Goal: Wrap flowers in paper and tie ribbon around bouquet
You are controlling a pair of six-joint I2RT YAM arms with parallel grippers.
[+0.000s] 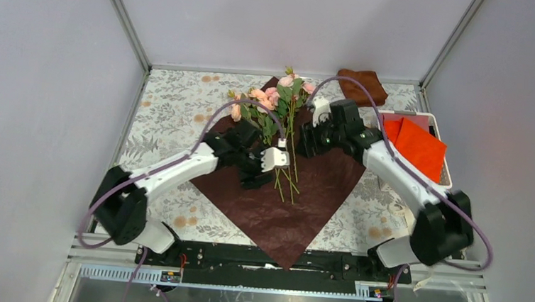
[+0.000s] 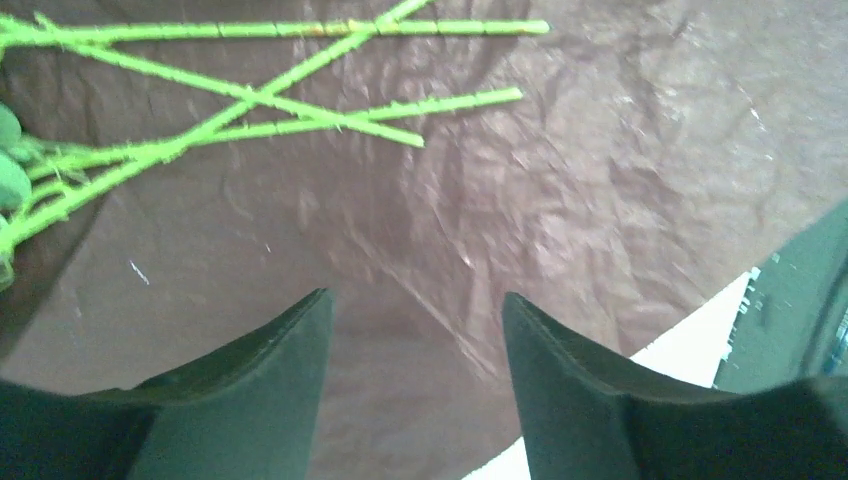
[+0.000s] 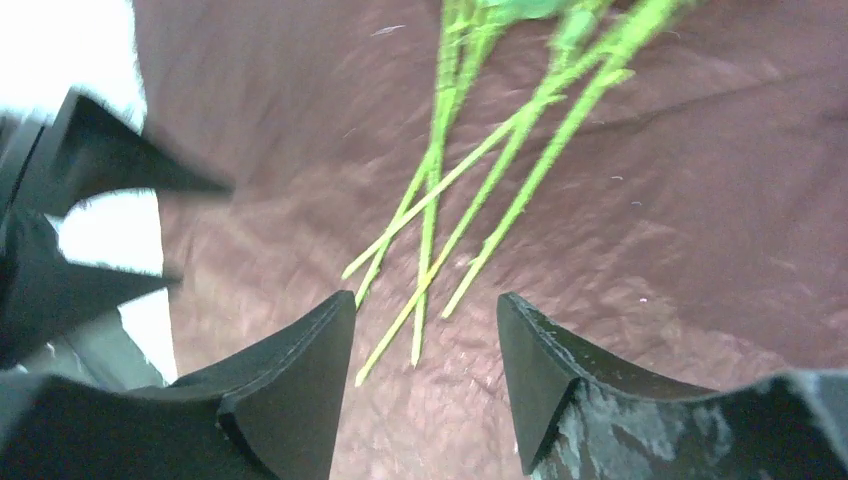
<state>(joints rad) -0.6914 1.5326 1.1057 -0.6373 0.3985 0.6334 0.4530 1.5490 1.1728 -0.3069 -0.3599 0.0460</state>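
My left fingers [image 2: 250,400] and right fingers [image 3: 590,390] gape empty beside the flowers [image 1: 272,98] on the paper [image 1: 281,219]. Judgement: pinch only a paper corner, fold across stems, no dragging.

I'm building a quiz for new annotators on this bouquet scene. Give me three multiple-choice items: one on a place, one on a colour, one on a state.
1. Where do the flowers lie?
A. on the dark red paper
B. in a vase
C. on a shelf

2. What colour are the sheets in the white tray?
A. blue
B. orange
C. green

3. In what state are the right fingers?
A. shut on the stems
B. shut on a corner of the paper
C. open, holding nothing

Answers:
1 A: the top view shows roses and stems resting on the spread sheet.
2 B: bright orange sheets fill the tray on the right.
3 C: the right wrist view shows a wide gap between them, with nothing gripped.
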